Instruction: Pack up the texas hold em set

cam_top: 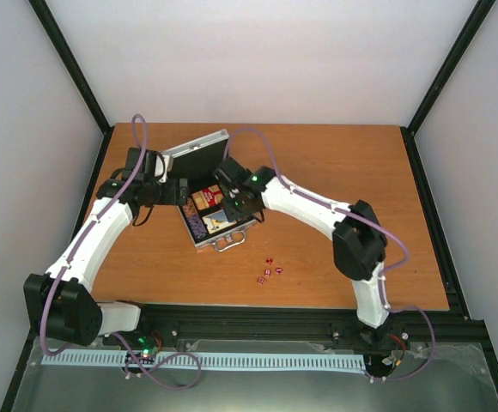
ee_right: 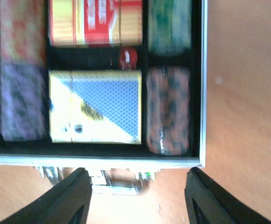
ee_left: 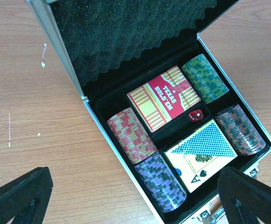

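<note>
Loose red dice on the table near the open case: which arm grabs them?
Probably right. The tiny red dice lie in front of the small silver aluminium briefcase, on the right arm's side. The right gripper hangs open over the case's front edge, nearer them than the open left gripper.

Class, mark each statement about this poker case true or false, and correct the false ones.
1. Four chip stacks sit in the briefcase. True.
2. A red die lies inside, between the red deck and the blue-yellow deck. True.
3. The lid is shut. False: it stands open.
4. Every die is packed. False: several loose dice lie on the table near the case.
</note>
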Tool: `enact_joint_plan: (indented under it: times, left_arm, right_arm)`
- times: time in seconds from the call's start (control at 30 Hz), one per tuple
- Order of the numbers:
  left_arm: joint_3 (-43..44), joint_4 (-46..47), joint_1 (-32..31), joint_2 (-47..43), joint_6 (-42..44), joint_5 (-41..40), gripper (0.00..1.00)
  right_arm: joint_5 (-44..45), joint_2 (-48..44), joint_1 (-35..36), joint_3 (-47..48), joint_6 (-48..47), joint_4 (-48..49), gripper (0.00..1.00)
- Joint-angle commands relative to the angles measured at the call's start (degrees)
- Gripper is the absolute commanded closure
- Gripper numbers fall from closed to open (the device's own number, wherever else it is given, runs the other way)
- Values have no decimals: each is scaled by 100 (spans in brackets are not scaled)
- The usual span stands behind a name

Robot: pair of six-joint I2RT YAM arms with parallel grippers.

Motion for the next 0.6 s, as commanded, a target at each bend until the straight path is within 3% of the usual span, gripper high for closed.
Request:
enact_joint_plan:
  times: [0.0, 0.23, 0.57]
  left_arm:
    - [237, 14, 37, 31, 49, 55, 0]
    - [219, 31, 36, 83, 70, -2, 0]
    - [228, 27, 37, 63, -4, 19, 0]
  right_arm:
    - [127, -745, 172, -1388, 249, -287, 41]
    - [-167, -1608, 406, -3092, 745, 41, 41]
    - [-224, -1391, 497, -3582, 846, 351, 45]
